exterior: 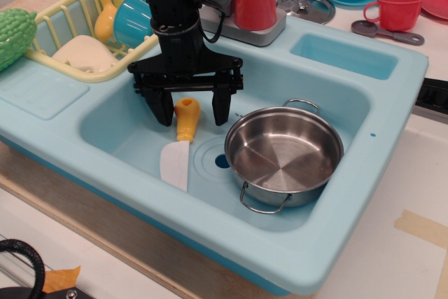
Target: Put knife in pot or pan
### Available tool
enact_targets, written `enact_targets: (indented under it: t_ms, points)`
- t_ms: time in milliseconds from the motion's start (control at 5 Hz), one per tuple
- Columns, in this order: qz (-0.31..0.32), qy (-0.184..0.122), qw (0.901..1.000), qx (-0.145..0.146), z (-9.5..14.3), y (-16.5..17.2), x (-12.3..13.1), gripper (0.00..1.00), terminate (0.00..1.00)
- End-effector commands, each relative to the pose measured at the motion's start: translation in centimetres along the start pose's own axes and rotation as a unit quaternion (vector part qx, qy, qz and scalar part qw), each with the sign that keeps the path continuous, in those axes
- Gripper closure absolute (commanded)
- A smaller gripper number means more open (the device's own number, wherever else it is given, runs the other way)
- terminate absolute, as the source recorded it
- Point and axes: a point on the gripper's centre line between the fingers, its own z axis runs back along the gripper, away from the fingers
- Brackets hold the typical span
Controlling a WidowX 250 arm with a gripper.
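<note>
With the fingers (162,106) spread wide astride the knife (180,141) handle, you risk a skewed pinch flicking it toward the pan (283,157).

Yellow-handled knife (180,143) flat in sink, empty steel pan (283,156) beside
</note>
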Motion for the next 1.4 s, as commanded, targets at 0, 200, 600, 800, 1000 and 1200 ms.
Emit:
enact_targets:
  t_ms: [0,200,600,800,1000,1200]
  points:
    - [0.004,-0.012,0.9998,-0.013,-0.5,1.1,0.6,1.0,0.0]
    - [0.009,-0.01,0.9998,-0.017,-0.7,1.3,0.3,1.0,0.0]
    - [-0.03,-0.006,0.9995,0.01,2.0,-0.3,1.9,1.0,0.0]
    - [-0.067,-0.016,0.9975,0.015,4.3,-1.5,2.6,1.0,0.0]
    - [-0.163,0.0,0.9866,-0.013,5.9,-2.9,2.8,1.0,0.0]
    - [-0.208,0.018,0.9767,-0.05,6.3,-5.0,2.3,1.0,0.0]
